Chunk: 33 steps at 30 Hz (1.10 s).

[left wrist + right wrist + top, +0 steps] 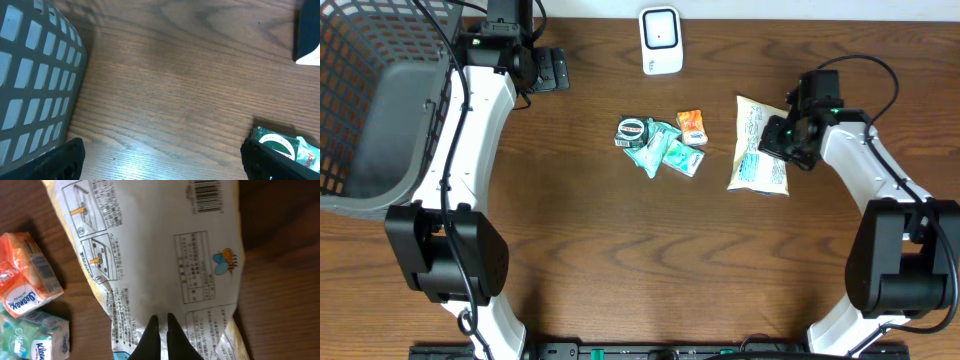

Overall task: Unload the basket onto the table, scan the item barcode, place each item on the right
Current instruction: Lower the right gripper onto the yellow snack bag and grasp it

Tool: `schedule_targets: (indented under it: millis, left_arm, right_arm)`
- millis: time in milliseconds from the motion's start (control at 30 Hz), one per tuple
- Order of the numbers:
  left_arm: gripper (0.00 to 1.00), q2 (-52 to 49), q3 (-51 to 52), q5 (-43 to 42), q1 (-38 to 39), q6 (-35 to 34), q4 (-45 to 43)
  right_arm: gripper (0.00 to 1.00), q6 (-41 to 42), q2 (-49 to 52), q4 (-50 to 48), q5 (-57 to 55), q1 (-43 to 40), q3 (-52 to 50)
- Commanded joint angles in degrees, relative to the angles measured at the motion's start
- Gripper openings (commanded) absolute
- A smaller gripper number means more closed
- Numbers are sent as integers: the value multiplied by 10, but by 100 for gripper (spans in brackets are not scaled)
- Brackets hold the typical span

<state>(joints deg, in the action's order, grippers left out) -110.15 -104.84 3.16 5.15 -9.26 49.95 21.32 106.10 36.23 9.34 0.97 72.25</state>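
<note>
1. The right jaws are pressed shut, tips nearly together, planted on the snack bag [150, 255]. From here I can't tell whether they have pinched a fold of the wrapper or are only resting on it.
2. The bag lies flat on the counter [620, 250] directly under those jaws, printed white back facing up. Its barcode [206, 196] sits at the end of the bag ahead of the tips and off to one side, uncovered.
3. The left jaws hang wide and empty, well apart from the bag, with the basket [35, 75] close on one side and a small green packet [277, 142] just off the other finger.
4. An orange packet [25, 275] and some green tissue packs [670, 152] lie beside the bag, near the right jaws but not touching them.
5. The white scanner [660, 40] stands well away from the right jaws, beyond the orange packet at the far edge of the counter.
6. I'd say the step in hand is the pickup: the grip is being taken and the bag isn't off the counter yet.
7. The next move calls for a lift that proves the grip, then a carry across to the scanner. The bag needs turning so the barcode end faces the scanner's window without the wrapper creasing over the bars.
8. A thin pinch on slippery film may let go, so a slow lift seems wise.
</note>
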Motion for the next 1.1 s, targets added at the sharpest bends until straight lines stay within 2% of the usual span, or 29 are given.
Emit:
schedule_targets:
  millis: [0, 267, 533, 767, 933, 1067]
  left_arm:
    - [98, 12, -7, 5, 0, -9, 2]
    - [98, 12, -7, 5, 0, -9, 2]
    - [98, 12, -7, 5, 0, -9, 2]
    - [98, 12, -7, 5, 0, -9, 2]
    - [98, 12, -7, 5, 0, -9, 2]
    - [98, 12, -7, 5, 0, -9, 2]
  right_arm:
    - [1, 10, 28, 0, -26, 19, 2]
    - [1, 14, 44, 9, -21, 27, 3]
    - [1, 13, -14, 63, -22, 9, 42]
    - [1, 14, -78, 67, -32, 6, 48]
    - [1, 13, -87, 68, -33, 6, 48]
    - [7, 14, -82, 68, -35, 6, 48]
